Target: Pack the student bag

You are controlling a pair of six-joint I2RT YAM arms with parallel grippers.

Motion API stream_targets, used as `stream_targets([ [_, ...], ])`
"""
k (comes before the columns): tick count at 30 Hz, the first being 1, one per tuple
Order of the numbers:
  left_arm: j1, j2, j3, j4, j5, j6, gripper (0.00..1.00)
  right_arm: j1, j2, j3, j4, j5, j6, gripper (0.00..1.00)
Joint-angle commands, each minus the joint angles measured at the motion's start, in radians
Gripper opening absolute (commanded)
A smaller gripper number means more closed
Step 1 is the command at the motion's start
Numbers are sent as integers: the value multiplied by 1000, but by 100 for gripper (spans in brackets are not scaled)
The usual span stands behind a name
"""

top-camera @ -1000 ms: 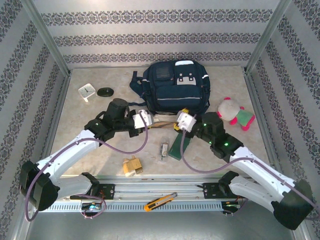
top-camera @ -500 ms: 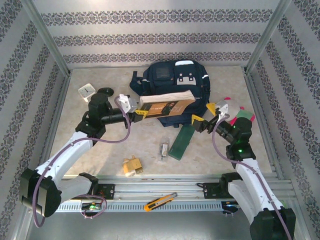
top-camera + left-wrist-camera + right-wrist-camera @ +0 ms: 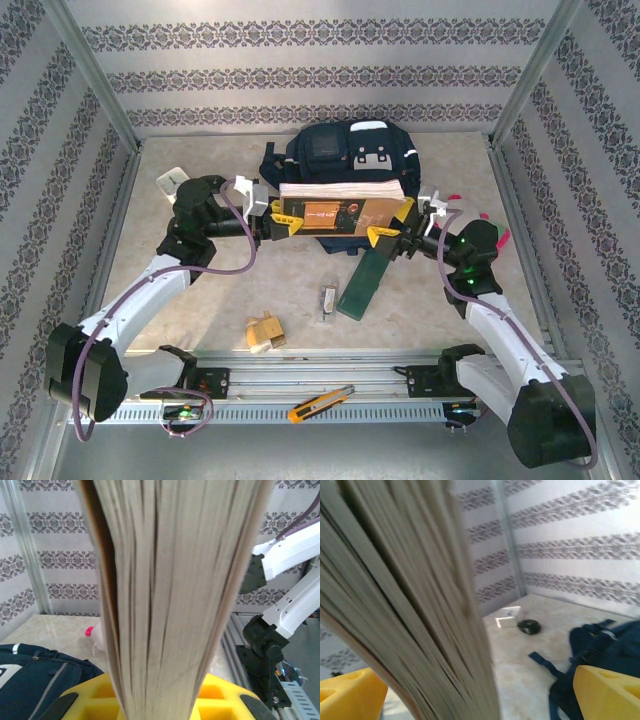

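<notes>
While the book (image 3: 340,213) is held clear of the table (image 3: 200,300), nothing is seen to be packed, so the task is judged to be at an early stage. The bag (image 3: 335,150) is located at the back middle of the table, just behind the raised book.

The left gripper (image 3: 287,222) is clamped on the book's left end; in the left wrist view the page edges are pinched between its yellow fingers (image 3: 225,700). The right gripper (image 3: 392,225) is set astride the book's right end with its jaws spread wide. In the right wrist view a gap is seen between the pages and one finger (image 3: 607,690), so no grip is assumed there.

The book is not yet inserted. Whether the bag's opening is unzipped cannot be told. A green case (image 3: 360,285), a clip (image 3: 328,300) and a block (image 3: 264,333) are left on the table, a white box (image 3: 172,180) at the back left, and a cutter (image 3: 320,403) on the near rail. These are judged to be left for packing.
</notes>
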Motion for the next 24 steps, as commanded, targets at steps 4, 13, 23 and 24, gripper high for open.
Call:
stream_targets([
  [4,13,-1,57,18,6,37,1,43,23,64,99,-222,38,76],
  [13,14,7,68,-139,-47,150,7,45,-7,60,130,-196,65,33],
  [23,14,5,87,-299,-244,236,38,11,11,54,120,-148,148,0],
  [24,14,6,85,-301,-313,234,50,-15,12,39,116,-103,201,0],
])
